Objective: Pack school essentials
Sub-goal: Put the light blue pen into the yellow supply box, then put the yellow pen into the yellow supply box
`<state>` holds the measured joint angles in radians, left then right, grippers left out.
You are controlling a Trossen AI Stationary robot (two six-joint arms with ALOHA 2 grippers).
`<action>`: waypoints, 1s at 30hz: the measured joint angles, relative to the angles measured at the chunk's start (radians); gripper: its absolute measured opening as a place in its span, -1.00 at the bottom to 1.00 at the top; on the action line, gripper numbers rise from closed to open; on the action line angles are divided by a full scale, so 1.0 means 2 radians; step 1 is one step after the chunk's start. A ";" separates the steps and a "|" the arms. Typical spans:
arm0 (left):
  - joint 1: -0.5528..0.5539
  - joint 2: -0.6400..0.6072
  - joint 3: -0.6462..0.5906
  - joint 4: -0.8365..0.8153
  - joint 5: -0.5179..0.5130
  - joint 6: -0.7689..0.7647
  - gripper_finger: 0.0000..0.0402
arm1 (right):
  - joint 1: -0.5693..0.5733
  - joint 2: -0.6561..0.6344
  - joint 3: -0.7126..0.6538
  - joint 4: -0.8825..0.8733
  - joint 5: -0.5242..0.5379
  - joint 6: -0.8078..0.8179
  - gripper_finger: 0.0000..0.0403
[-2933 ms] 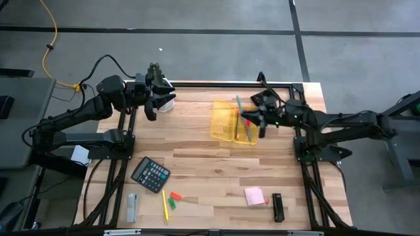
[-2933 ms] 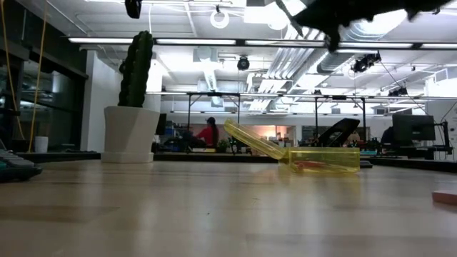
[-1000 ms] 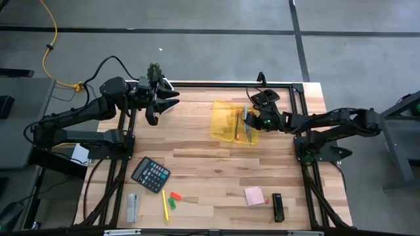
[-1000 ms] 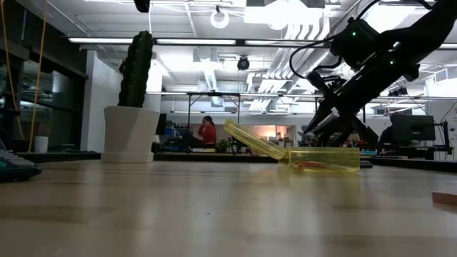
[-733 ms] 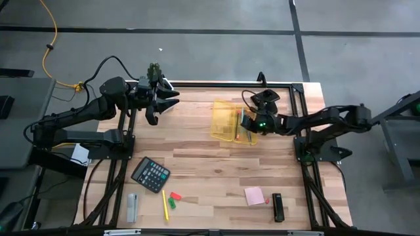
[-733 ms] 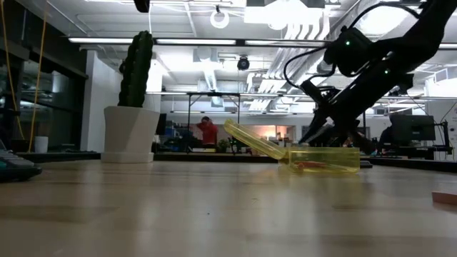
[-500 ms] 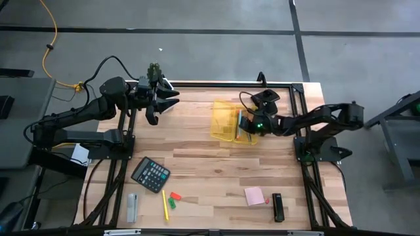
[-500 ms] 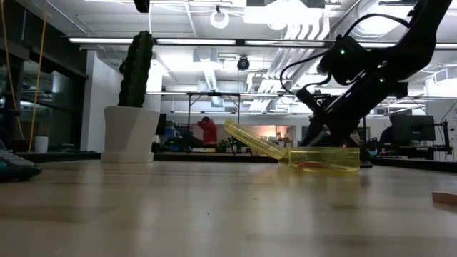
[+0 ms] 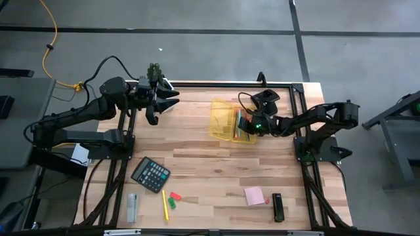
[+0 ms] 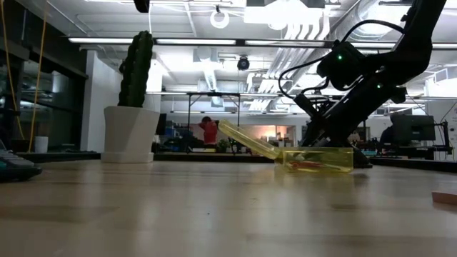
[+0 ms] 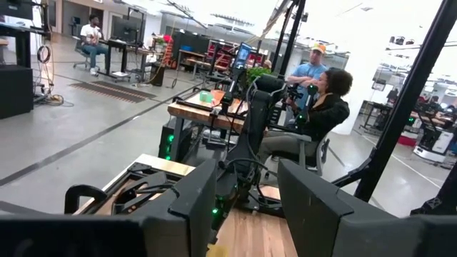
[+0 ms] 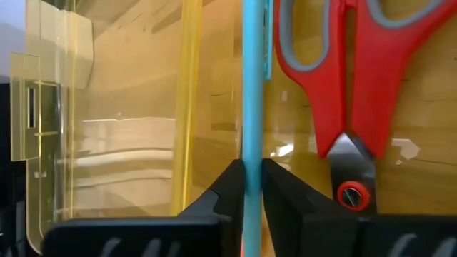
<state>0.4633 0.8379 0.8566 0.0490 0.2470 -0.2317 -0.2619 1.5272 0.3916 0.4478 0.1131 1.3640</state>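
My right hand [image 9: 245, 122], at frame centre-right, gripped the teal pen [image 12: 250, 93] inside the yellow case [image 9: 225, 120], beside the red-handled scissors [image 12: 360, 64]. My left hand [image 9: 165, 98] hung part-open and empty, upper left.

The right arm reached in from the counter's right edge, elbow bent, forearm sloping down toward the middle of the far side; its right gripper [image 9: 245, 122] hung low over the counter, jaws nearly together with only a thin gap between them; the left arm waited at the far left corner, raised, its left gripper [image 9: 165, 99] with jaws apart.
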 joint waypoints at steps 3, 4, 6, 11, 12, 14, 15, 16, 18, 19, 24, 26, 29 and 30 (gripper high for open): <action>0.000 0.000 0.000 0.000 0.000 0.000 -0.30 | 0.000 0.000 0.000 0.002 0.000 -0.001 -0.67; 0.000 0.000 0.000 0.000 0.000 0.000 -0.30 | 0.000 -0.001 0.001 0.003 0.001 -0.001 -0.62; 0.000 0.000 0.000 0.000 0.000 0.000 -0.30 | 0.000 -0.001 0.001 0.009 0.002 -0.001 -0.51; 0.000 0.000 0.000 0.000 0.000 0.000 -0.30 | -0.004 -0.008 0.001 0.025 -0.008 -0.023 -0.24; 0.000 0.000 0.000 0.000 0.000 0.000 -0.30 | -0.007 -0.012 0.001 0.024 -0.013 -0.034 -0.20; 0.000 0.000 0.000 0.000 0.000 0.000 -0.30 | -0.016 -0.027 0.000 0.012 -0.028 -0.054 -0.15; 0.000 0.000 0.000 0.000 0.000 0.000 -0.30 | -0.021 -0.036 0.000 0.004 -0.034 -0.061 -0.13; 0.000 0.000 0.000 0.000 0.000 0.000 -0.30 | -0.027 -0.047 0.000 -0.006 -0.037 -0.071 -0.12; 0.000 0.000 0.000 0.000 0.000 0.000 -0.30 | -0.040 -0.075 0.000 -0.029 -0.050 -0.097 -0.12; 0.000 0.000 0.000 0.000 0.000 0.000 -0.30 | -0.046 -0.090 0.000 -0.037 -0.057 -0.110 -0.12; 0.000 0.000 0.000 0.000 0.002 0.000 -0.30 | -0.074 -0.187 0.000 -0.042 -0.096 -0.179 -0.12; 0.000 0.000 0.000 0.000 0.002 0.000 -0.30 | -0.081 -0.227 0.000 -0.016 -0.121 -0.211 -0.12; 0.000 0.000 0.000 0.000 0.002 0.000 -0.30 | -0.081 -0.279 0.007 0.019 -0.142 -0.278 -0.12; 0.000 0.000 0.000 0.000 0.002 0.000 -0.30 | -0.077 -0.292 0.015 0.020 -0.145 -0.311 -0.12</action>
<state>0.4633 0.8375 0.8562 0.0491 0.2509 -0.2317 -0.4151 0.9442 0.4221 0.4882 -0.1771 0.7426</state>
